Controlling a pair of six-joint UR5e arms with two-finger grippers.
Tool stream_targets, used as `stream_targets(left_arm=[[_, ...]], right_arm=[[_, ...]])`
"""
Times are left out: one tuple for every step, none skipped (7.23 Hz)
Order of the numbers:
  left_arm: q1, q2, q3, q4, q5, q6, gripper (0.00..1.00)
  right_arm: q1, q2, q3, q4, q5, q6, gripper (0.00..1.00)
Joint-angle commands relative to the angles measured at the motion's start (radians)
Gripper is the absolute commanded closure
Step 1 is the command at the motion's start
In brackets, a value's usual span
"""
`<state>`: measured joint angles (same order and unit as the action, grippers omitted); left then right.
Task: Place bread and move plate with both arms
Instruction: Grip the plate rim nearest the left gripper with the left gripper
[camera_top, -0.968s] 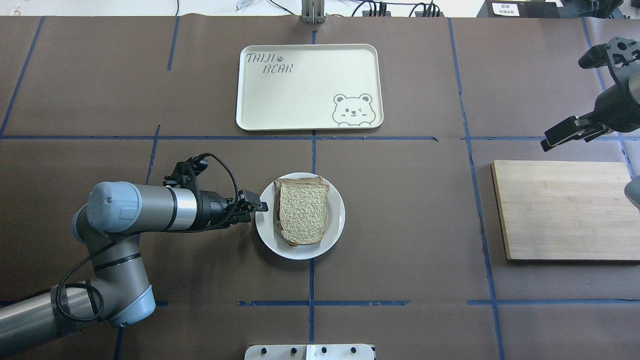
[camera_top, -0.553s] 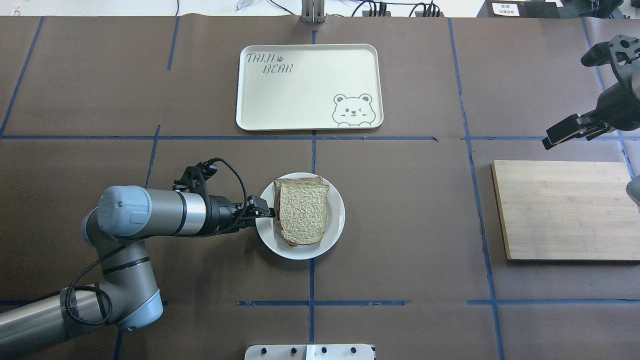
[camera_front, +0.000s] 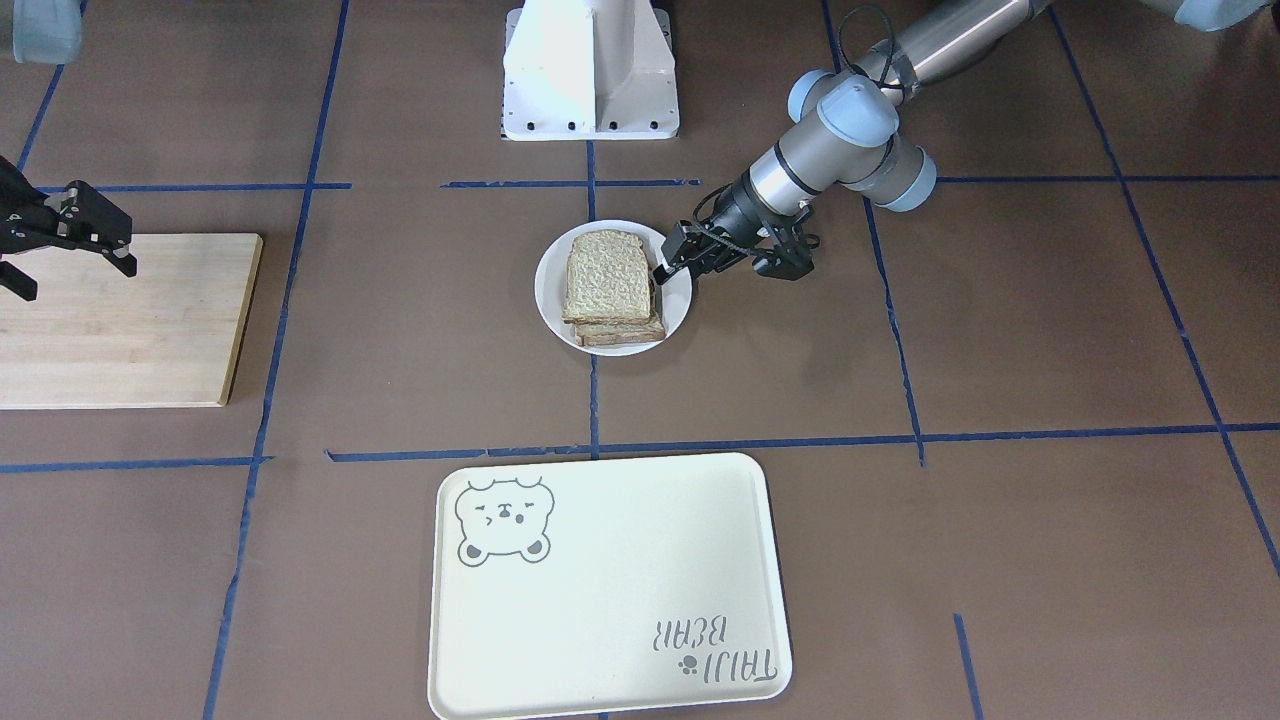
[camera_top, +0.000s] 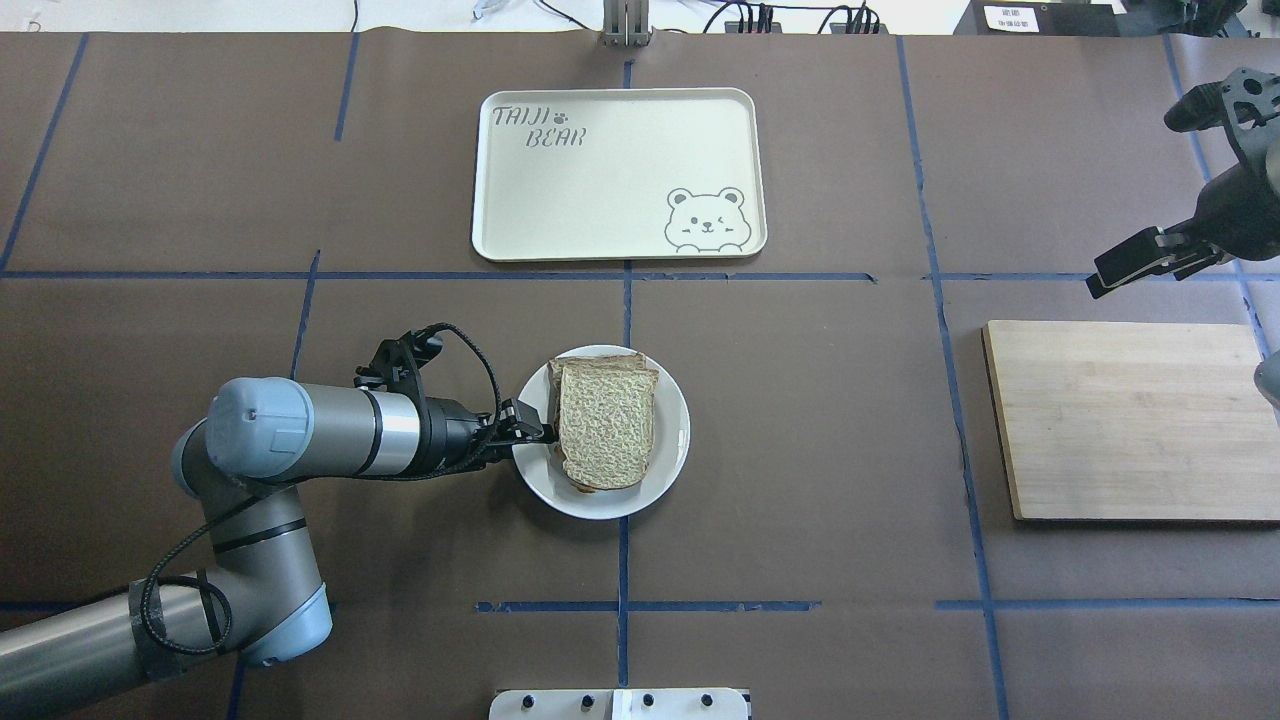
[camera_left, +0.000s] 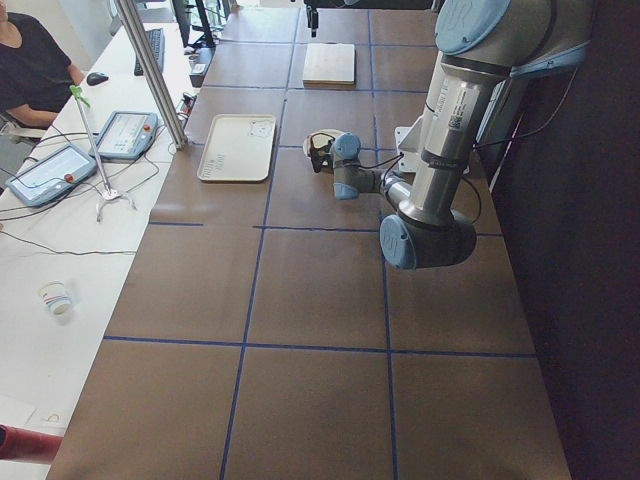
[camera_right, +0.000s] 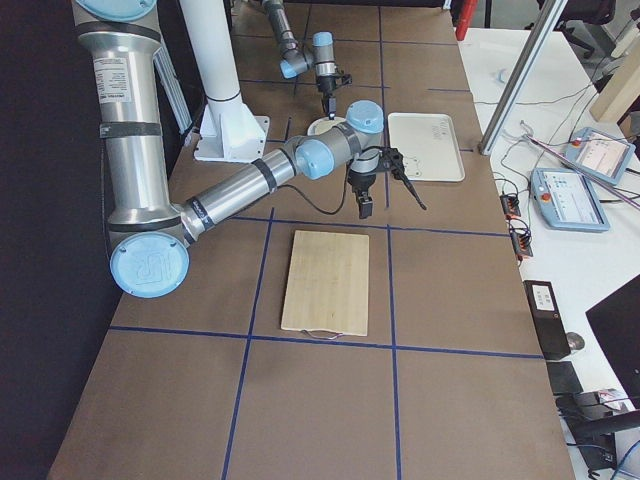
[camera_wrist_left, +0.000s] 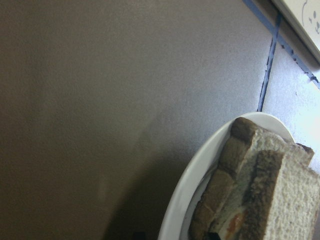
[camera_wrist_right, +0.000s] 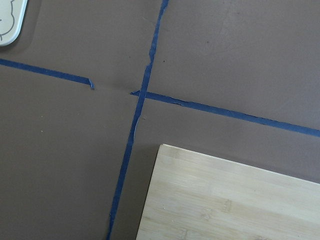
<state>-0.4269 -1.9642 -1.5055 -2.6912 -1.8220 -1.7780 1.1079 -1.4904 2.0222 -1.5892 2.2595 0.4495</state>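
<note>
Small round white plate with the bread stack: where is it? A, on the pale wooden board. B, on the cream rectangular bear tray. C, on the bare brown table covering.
C: the small round white plate lies on the brown table covering, apart from both the cream rectangular bear tray and the pale wooden board.
</note>
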Motion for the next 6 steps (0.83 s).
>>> stream_targets(left_arm=[[0.010,-0.021,0.019,0.001,0.006,0.000,0.52],[0.010,-0.019,0.018,0.001,0.006,0.000,0.64],[0.010,-0.018,0.013,-0.001,0.006,-0.003,0.82],[0.008,-0.016,0.004,-0.001,0.004,-0.003,0.92],[0.002,-0.018,-0.016,-0.001,0.003,-0.003,0.95],[-0.001,-0.019,-0.025,-0.002,0.001,-0.003,0.99]], right_arm=[[0.001,-0.001,0.000,0.000,0.000,0.000,0.00],[0.001,-0.002,0.000,0.000,-0.001,0.000,0.00],[0.001,-0.001,0.000,0.000,-0.002,0.000,0.00],[0.001,-0.001,0.000,0.000,-0.002,0.000,0.00],[0.001,-0.001,0.001,0.000,0.000,0.000,0.00],[0.003,-0.001,0.001,0.000,0.000,0.000,0.00]])
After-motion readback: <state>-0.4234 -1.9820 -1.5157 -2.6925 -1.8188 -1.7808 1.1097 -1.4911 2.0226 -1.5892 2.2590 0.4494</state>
